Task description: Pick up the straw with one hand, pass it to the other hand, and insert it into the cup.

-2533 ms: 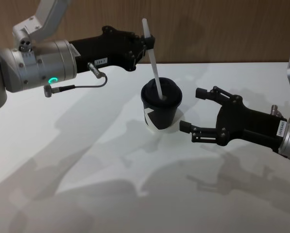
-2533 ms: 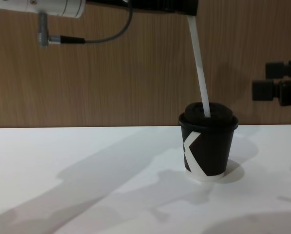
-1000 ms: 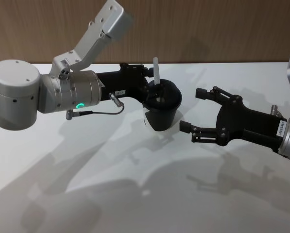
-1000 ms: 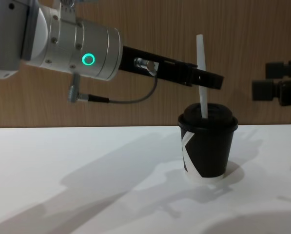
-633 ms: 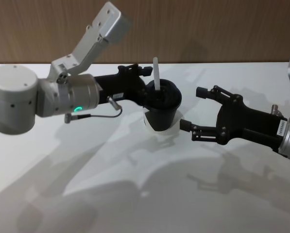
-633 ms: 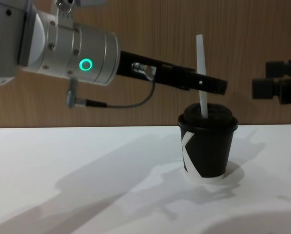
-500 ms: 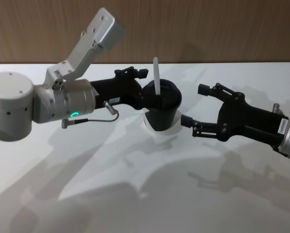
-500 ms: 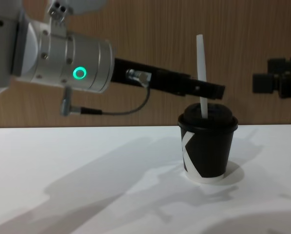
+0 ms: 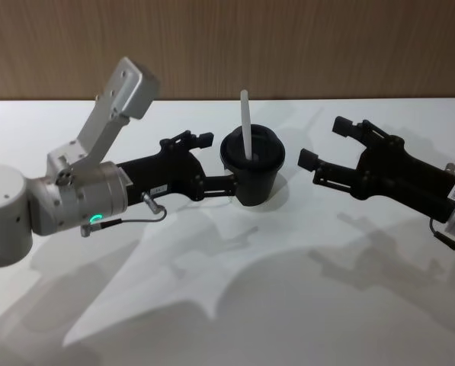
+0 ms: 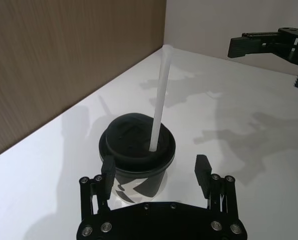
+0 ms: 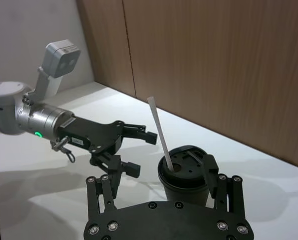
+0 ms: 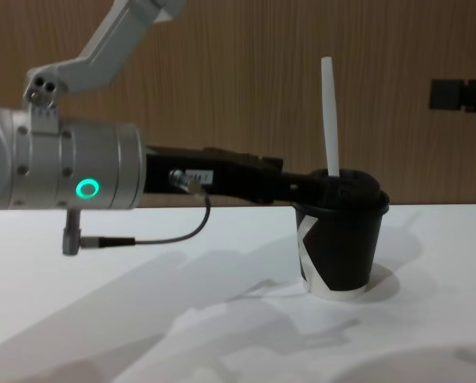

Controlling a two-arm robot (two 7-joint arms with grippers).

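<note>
a: where is the straw?

b: the straw (image 9: 245,126) stands in the cup (image 9: 253,176), its lower end through the black lid, rising nearly upright with a slight lean. in the chest view the straw (image 12: 328,116) clears the lid by about the cup's own height. nothing grips it.

a: and the cup itself?

b: upright on the white table (image 9: 288,305), near the wooden wall. in the chest view the cup (image 12: 339,240) shows its white angular mark and white base rim.

a: the left gripper?

b: the left gripper (image 9: 219,161), black on a silver wrist with a green light ring, lies low just beside the cup on its left. its jaws are apart and hold nothing. in the left wrist view the left gripper (image 10: 155,169) has one finger to either side of the cup (image 10: 137,160), near its wall but with no contact visible.

a: the right one?

b: the right gripper (image 9: 326,142) hangs off to the cup's right, apart from it, jaws spread wide and empty. the right wrist view looks past its own fingers (image 11: 210,171) at the cup (image 11: 186,174) and straw (image 11: 160,133), with the left gripper (image 11: 144,150) beyond.
</note>
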